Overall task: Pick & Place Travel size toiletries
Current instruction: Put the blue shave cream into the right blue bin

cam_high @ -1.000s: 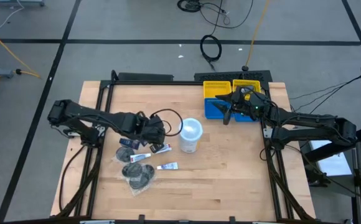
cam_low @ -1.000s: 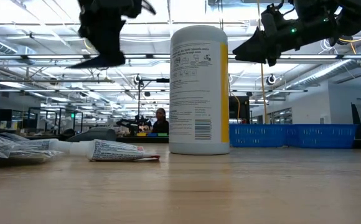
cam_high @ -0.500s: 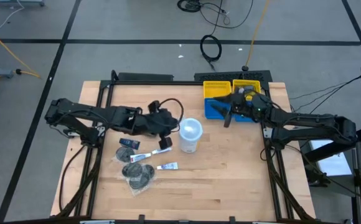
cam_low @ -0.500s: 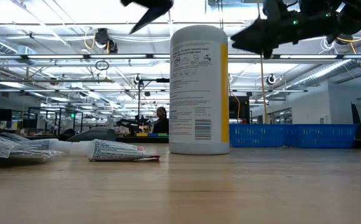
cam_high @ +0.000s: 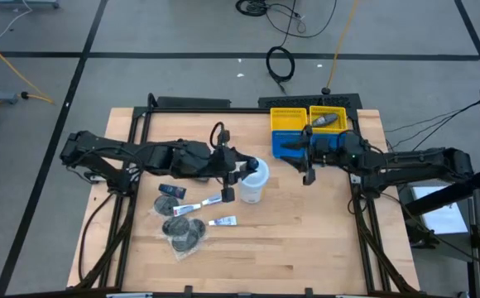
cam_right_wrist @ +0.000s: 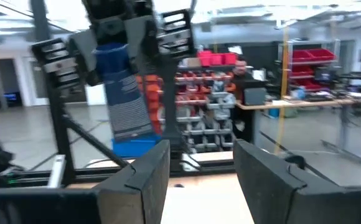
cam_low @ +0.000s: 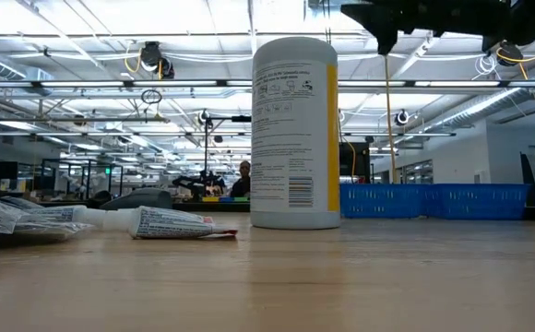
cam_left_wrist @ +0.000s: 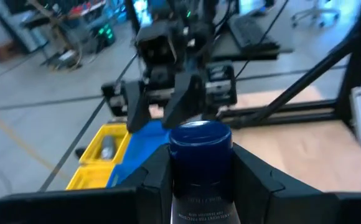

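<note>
My left gripper [cam_high: 242, 170] is shut on a dark blue mini bottle [cam_left_wrist: 199, 163], high above the table beside the white tub [cam_high: 254, 180]. My right gripper [cam_high: 309, 168] is open and empty, facing the left one across a short gap, near the blue bin [cam_high: 288, 146]. In the right wrist view the held bottle [cam_right_wrist: 122, 93] shows ahead of my open right fingers. Three white tubes [cam_high: 211, 201] [cam_high: 223, 221] and clear-wrapped dark discs [cam_high: 182, 235] lie flat on the table's left half. Another dark bottle [cam_high: 321, 122] lies in the yellow bin [cam_high: 291, 118]. My left gripper pinches the mini bottle's dark blue cap end between its two fingers [cam_left_wrist: 159, 180], one on each side. The fingers run roughly level toward the table's right and lie across the bottle, which hangs down from them. The bottle's round dark end [cam_left_wrist: 199, 138] sits between the fingertips. The bottle is lifted clear of the table.
The tall white tub [cam_low: 294, 134] stands upright mid-table, just on the near side of the two grippers. The yellow and blue bins sit at the far right. A tube [cam_low: 171, 224] and wrapped items [cam_low: 18, 219] lie at the left. Bare wood [cam_high: 306, 240] lies on the near right.
My left gripper has risen from the pile of toiletries, out of the low view, and gone toward the table's right past the tub. My right gripper has come from above the blue bin toward the table's near edge and turned to face the left one.
</note>
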Robot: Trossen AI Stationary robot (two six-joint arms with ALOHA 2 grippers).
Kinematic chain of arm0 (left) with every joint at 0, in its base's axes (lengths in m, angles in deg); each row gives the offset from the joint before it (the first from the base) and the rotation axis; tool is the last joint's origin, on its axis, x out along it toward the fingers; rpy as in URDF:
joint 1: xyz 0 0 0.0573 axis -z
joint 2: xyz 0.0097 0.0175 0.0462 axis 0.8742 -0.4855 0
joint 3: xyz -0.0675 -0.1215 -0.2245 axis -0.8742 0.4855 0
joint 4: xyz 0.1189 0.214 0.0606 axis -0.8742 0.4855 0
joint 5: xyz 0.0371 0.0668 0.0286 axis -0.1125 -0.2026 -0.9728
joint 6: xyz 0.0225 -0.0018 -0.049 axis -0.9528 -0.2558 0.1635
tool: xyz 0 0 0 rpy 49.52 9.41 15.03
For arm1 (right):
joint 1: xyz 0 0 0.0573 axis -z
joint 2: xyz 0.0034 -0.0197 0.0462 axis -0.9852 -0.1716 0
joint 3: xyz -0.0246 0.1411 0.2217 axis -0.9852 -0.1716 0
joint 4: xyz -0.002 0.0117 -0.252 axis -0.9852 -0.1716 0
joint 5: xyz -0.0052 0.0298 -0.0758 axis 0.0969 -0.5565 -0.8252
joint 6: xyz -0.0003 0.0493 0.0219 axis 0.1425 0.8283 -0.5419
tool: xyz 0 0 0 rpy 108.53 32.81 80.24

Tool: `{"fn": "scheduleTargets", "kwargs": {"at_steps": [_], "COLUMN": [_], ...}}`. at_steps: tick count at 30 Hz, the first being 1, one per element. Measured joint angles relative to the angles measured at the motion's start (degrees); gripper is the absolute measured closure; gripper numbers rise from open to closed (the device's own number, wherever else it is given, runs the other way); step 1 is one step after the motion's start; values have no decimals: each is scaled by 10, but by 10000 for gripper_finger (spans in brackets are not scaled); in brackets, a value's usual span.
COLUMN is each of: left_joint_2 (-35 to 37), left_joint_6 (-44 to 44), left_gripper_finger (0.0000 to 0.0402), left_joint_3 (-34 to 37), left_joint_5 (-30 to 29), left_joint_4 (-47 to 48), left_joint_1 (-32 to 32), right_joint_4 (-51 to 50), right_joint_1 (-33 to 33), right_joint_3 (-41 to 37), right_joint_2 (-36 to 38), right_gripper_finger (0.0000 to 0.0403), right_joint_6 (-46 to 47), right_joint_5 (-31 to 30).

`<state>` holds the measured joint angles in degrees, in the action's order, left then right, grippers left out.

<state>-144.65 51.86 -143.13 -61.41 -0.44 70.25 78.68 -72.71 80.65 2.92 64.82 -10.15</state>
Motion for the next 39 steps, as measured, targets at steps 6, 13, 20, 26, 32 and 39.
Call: {"fn": "scheduleTargets", "kwargs": {"at_steps": [6, 13, 20, 26, 32, 39], "left_joint_2": [0, 0, -7, -29, -48, -70], "left_joint_6": [-13, -15, -14, -19, -29, -42], "left_gripper_finger": [289, 289, 289, 289, 289, 289], "left_joint_3": [0, 0, 1, 1, 1, 1], "left_joint_5": [27, 38, 43, 45, 47, 47], "left_joint_4": [-31, -40, -38, -60, -88, -117], "left_joint_1": [-4, -3, -3, -6, -12, -19], "right_joint_4": [70, 168, 214, 219, 222, 229], "right_joint_1": [-42, -53, -53, -66, -84, -94], "right_joint_3": [0, 0, 8, 29, 38, 38], "right_joint_2": [-51, -118, -170, -199, -209, -209], "right_gripper_finger": [234, 210, 164, 133, 117, 121], "right_joint_6": [-12, -24, -5, -4, -9, -9], "right_joint_5": [-1, -2, -1, 0, 0, -1]}}
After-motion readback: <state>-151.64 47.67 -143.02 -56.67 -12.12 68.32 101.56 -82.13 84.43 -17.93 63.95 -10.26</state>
